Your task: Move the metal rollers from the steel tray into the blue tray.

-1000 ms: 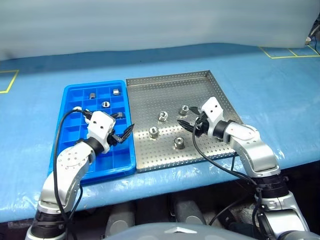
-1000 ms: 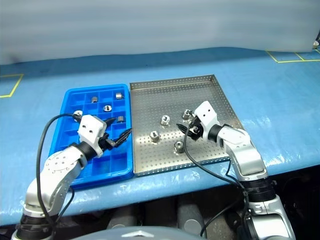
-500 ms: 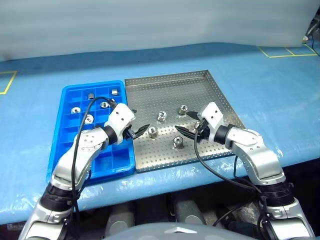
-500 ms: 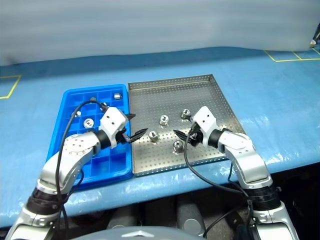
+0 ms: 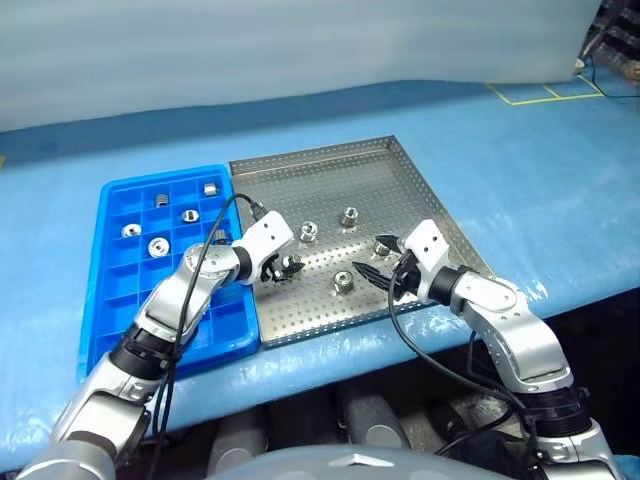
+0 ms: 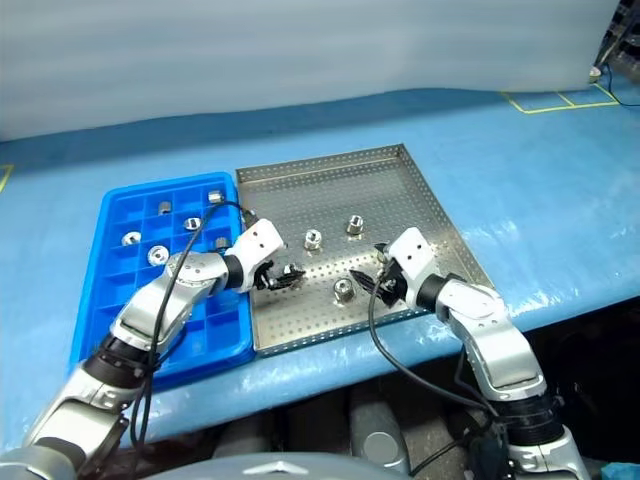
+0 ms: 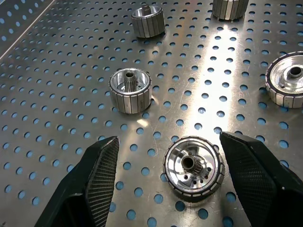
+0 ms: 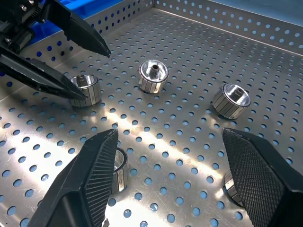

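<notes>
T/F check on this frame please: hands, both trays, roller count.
1. The left hand is open, with a roller lying between its fingers on the steel tray. True.
2. The right hand is gripping a roller. False: it is open and empty, over the steel tray.
3. The blue tray is empty. False: several rollers sit in compartments at its far end.
4. The blue tray lies right beside the steel tray, on the robot's left. True.
5. Only one roller is left in the steel tray. False: five are there.
</notes>
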